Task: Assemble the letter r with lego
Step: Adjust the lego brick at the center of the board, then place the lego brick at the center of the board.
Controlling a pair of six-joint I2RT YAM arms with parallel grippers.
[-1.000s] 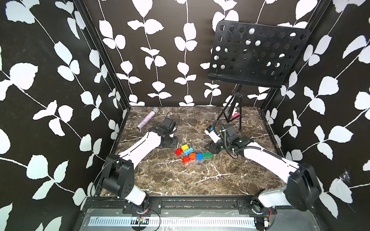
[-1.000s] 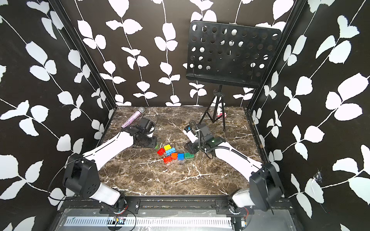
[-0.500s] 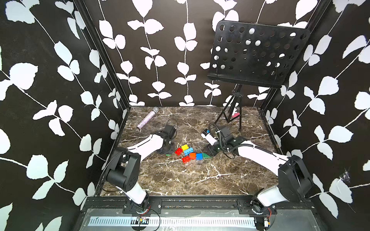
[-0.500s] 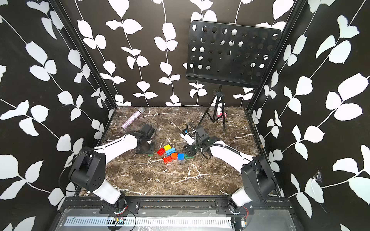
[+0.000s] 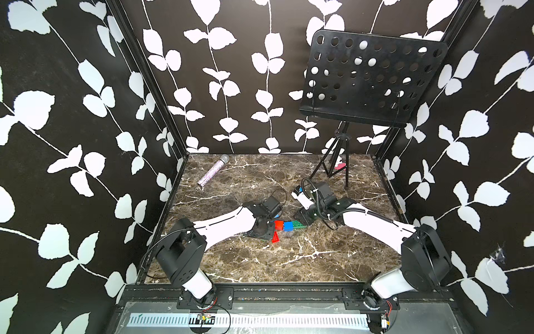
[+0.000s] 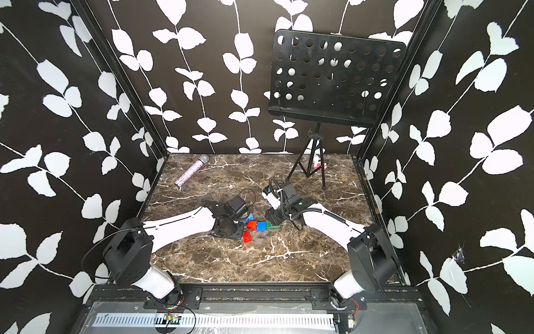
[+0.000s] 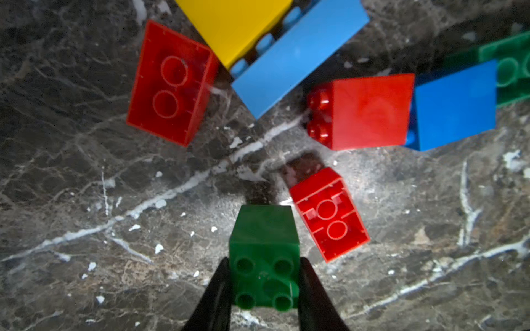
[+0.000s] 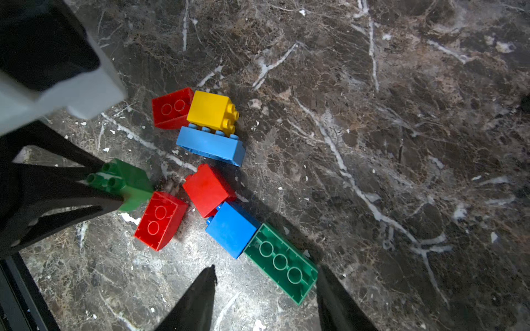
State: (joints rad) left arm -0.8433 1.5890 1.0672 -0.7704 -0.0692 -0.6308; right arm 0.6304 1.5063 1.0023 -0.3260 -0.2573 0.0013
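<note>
In both top views the light is even and fairly bright, and the focus is sharp throughout. The wide lens makes the walls (image 5: 72,144) (image 6: 57,144) lean outward toward the edges. The marble counter (image 5: 260,260) (image 6: 231,260) carries only faint, soft shadows beneath the arms.

In the left wrist view a bright pool of light glares on the counter (image 7: 200,177), and the picture dims toward its corners. Everything there is soft, the yellow brick (image 7: 235,25) most of all. The small green brick (image 7: 263,229) in the left claw (image 7: 265,262) casts a short dark shadow.

The right wrist view is crisper. A glaring patch lies on the counter (image 8: 200,252), and the left arm (image 8: 57,86) is out of focus.
</note>
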